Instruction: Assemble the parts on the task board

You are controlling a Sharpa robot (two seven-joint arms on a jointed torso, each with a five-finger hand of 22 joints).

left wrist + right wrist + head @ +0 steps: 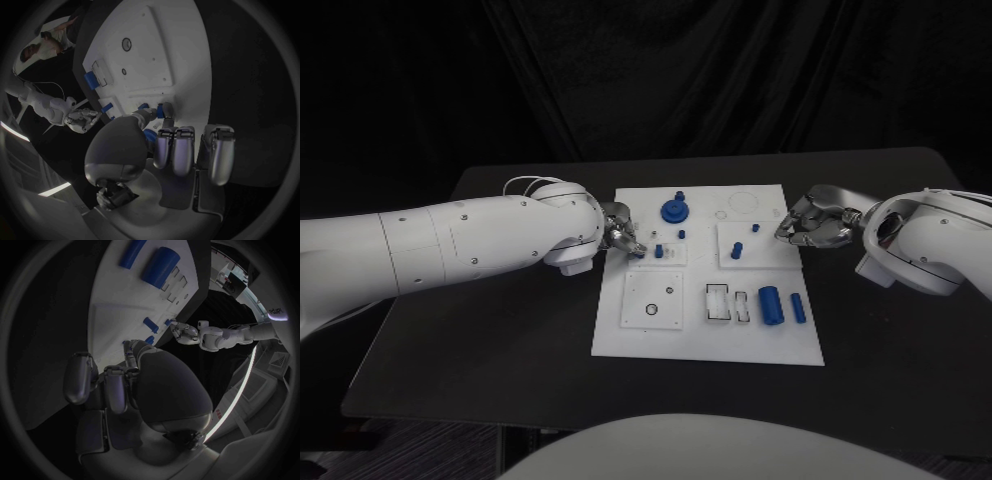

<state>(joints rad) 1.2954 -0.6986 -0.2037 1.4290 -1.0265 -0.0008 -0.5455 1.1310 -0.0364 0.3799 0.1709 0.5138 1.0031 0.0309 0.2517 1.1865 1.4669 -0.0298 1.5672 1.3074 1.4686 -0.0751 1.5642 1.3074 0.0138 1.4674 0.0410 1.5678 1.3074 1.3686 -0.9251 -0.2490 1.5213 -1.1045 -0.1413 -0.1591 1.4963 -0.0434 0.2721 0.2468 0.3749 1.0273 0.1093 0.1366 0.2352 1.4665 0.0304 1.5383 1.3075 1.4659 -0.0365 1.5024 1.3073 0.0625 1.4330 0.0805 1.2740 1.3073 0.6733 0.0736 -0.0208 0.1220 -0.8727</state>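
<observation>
The white task board lies mid-table. On it are a round blue part, small blue pegs, a thick blue cylinder and a long blue peg. My left hand hovers at the board's left edge with its fingers curled in and a small blue peg held. At the board's right edge my right hand also has its fingers curled, with nothing in them. The cylinder lies nearer to me.
The black table has bare room to the left, right and front of the board. Recessed slots and a ring outline mark the board's near half. A dark curtain hangs behind the table.
</observation>
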